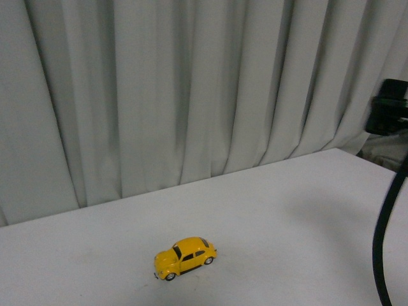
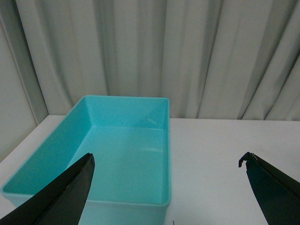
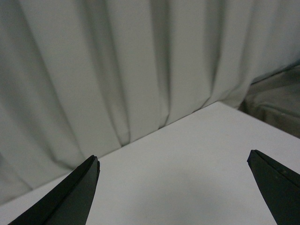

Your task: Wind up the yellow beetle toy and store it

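Currently the beetle [image 1: 185,257] sits on its wheels on the table [image 1: 287,210], near the robot's edge, middle-left, untouched. Nose points left and slightly toward the robot; long axis runs roughly left-right, a bit diagonal. Best bet: come down over the roof, jaws across that axis, pinching the doors. Both spread wide, holding nothing: left gripper [image 2: 166,159] facing the bin [image 2: 70,136], right gripper [image 3: 173,157].

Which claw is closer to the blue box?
Left. The left claw is open just in front of the blue box. The right claw faces only table and curtain, no box there, so it is likely farther.
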Tool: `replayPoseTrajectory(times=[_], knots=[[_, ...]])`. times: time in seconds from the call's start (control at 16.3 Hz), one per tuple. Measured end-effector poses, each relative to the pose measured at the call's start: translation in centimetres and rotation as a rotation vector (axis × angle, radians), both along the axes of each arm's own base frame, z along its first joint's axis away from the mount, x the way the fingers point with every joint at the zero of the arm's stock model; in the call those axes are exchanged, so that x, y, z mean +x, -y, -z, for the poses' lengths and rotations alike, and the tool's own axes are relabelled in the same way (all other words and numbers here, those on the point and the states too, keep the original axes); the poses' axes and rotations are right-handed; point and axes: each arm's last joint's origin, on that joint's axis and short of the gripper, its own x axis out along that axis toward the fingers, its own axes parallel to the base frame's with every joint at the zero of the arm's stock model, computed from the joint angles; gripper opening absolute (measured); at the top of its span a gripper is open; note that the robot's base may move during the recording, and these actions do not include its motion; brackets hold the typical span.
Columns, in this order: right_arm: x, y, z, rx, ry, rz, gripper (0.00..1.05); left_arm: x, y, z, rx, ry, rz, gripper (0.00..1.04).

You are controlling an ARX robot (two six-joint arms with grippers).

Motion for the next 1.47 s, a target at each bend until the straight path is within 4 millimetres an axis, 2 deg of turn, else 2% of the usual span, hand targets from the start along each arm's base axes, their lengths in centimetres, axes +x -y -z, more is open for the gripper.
replayPoseTrajectory(times=[0.06, 0.12, 0.18, 0.24, 0.31, 0.37, 0.43, 0.55, 0.8, 0.92, 1.1, 1.22, 1.47], knots=[[9.8, 2.2, 1.1, -0.024, -0.187, -0.297, 0.98, 0.0, 0.0, 0.0, 0.0, 0.0, 0.0, 0.98], [17.4, 0.5, 0.7, -0.165, -0.293, -0.71, 0.98, 0.0, 0.0, 0.0, 0.0, 0.0, 0.0, 0.98], [19.1, -1.0, 0.9, -0.221, -0.364, -0.951, 0.98, 0.0, 0.0, 0.0, 0.0, 0.0, 0.0, 0.98], [19.4, -2.0, 1.2, -0.25, -0.405, -1.089, 0.98, 0.0, 0.0, 0.0, 0.0, 0.0, 0.0, 0.98], [19.3, -3.0, 2.8, -0.273, -0.501, -1.262, 0.98, 0.0, 0.0, 0.0, 0.0, 0.0, 0.0, 0.98], [19.0, -3.3, 4.5, -0.288, -0.59, -1.36, 0.98, 0.0, 0.0, 0.0, 0.0, 0.0, 0.0, 0.98], [18.7, -3.5, 7.0, -0.347, -0.685, -1.477, 0.98, 0.0, 0.0, 0.0, 0.0, 0.0, 0.0, 0.98], [18.9, -3.7, 9.4, -0.448, -0.728, -1.602, 0.98, 0.0, 0.0, 0.0, 0.0, 0.0, 0.0, 0.98], [21.0, -4.3, 10.2, -0.616, -0.723, -1.765, 0.98, 0.0, 0.0, 0.0, 0.0, 0.0, 0.0, 0.98], [21.6, -4.6, 11.4, -0.621, -0.747, -1.839, 0.98, 0.0, 0.0, 0.0, 0.0, 0.0, 0.0, 0.98], [21.7, -5.0, 11.9, -0.64, -0.777, -1.901, 0.98, 0.0, 0.0, 0.0, 0.0, 0.0, 0.0, 0.98], [22.6, -5.3, 12.3, -0.709, -0.774, -1.931, 0.98, 0.0, 0.0, 0.0, 0.0, 0.0, 0.0, 0.98], [23.7, -6.5, 13.4, -0.733, -0.773, -1.98, 0.98, 0.0, 0.0, 0.0, 0.0, 0.0, 0.0, 0.98]])
